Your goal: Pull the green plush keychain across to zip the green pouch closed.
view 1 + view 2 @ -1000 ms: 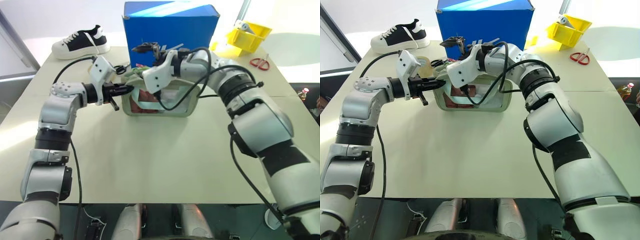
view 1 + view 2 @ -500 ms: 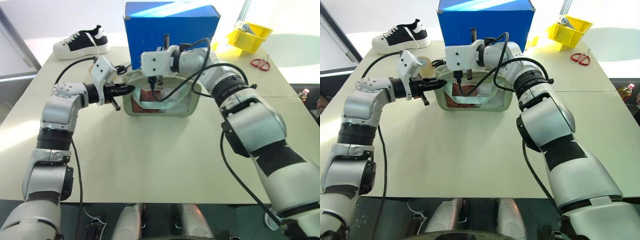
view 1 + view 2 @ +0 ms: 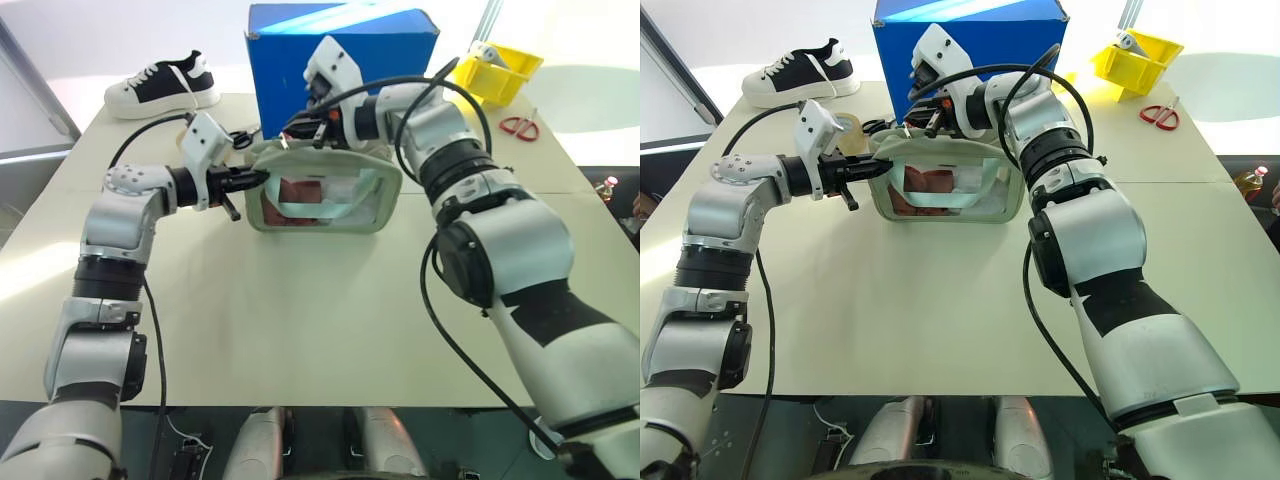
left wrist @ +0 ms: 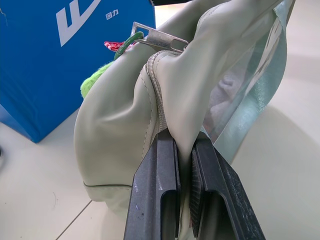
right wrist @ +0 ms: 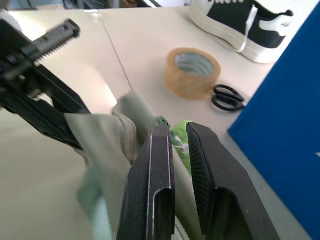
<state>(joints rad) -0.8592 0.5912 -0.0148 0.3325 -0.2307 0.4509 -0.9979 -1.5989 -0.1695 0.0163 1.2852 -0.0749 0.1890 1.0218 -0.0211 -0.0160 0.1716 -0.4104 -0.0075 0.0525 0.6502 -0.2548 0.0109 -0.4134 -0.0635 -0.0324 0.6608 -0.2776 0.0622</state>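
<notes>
- My left fingers (image 4: 182,192) are clamped on the end seam of the pouch (image 3: 322,198), which stands on the surface (image 3: 300,320) in front of the blue box (image 3: 340,50).
- My right fingers (image 5: 172,150) are partly open and short of the fuzzy keychain (image 5: 180,140) at the pouch's top, near the end my left hand holds.
- My judgement: only the left hold is set, and the pull across the whole zipper is not yet done.
- The left wrist view shows the metal zipper pull (image 4: 157,39) at that end; the right wrist view shows tape (image 5: 192,72) and scissors (image 5: 227,97) behind.
</notes>
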